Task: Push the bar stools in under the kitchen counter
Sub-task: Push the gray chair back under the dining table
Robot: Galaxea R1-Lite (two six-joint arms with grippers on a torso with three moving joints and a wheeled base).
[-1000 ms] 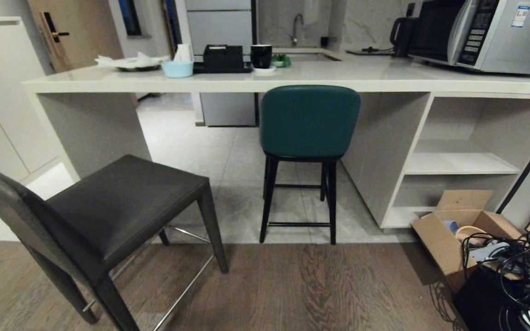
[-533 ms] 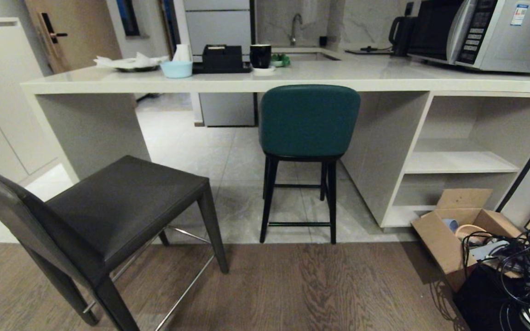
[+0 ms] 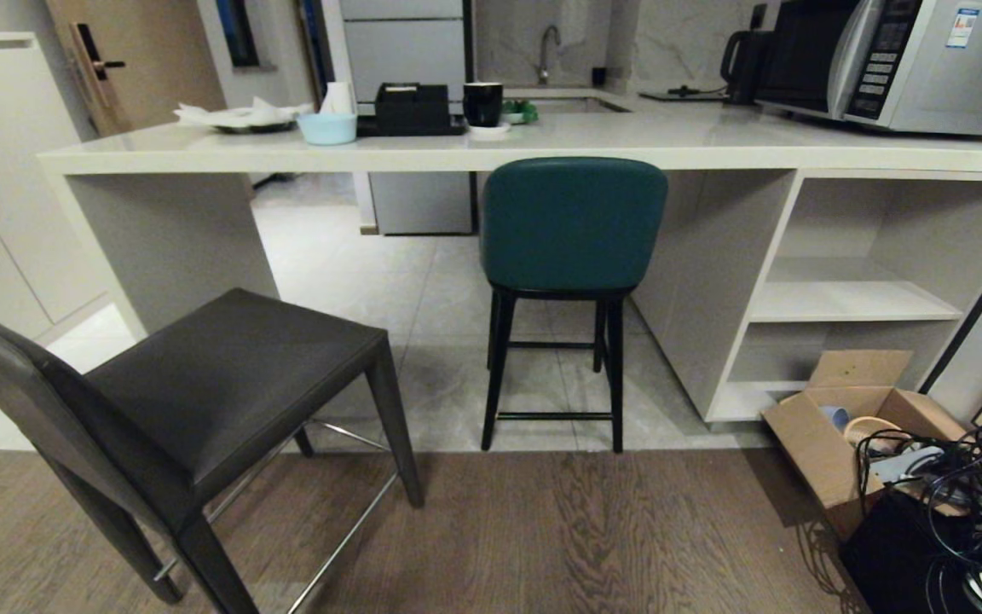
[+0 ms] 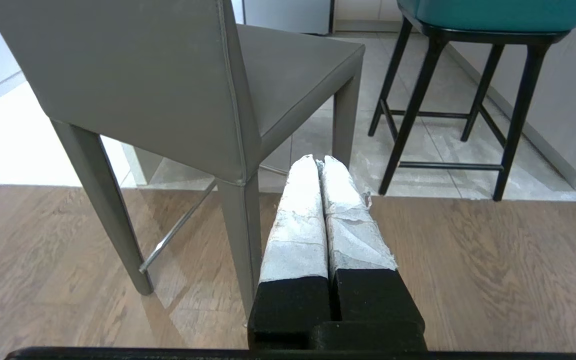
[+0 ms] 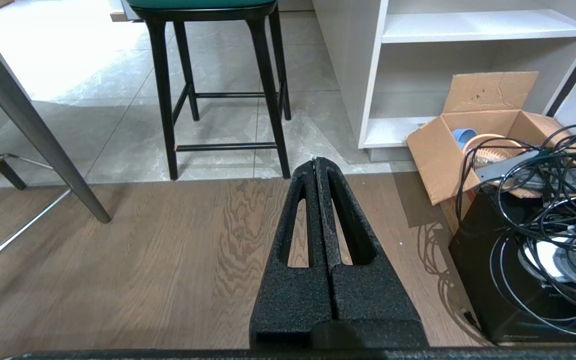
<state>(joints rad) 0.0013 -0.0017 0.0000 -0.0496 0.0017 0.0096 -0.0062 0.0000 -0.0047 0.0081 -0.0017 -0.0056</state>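
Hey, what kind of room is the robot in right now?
Most likely a home kitchen with a breakfast bar. A long pale stone counter carries a microwave and a kettle, a sink tap stands behind it, and two bar stools, teal and dark grey, stand before it.

Teal stool point(image 3: 574, 226) at counter point(image 3: 542, 149) edge; grey stool point(image 3: 201, 401) left, nearer, well apart
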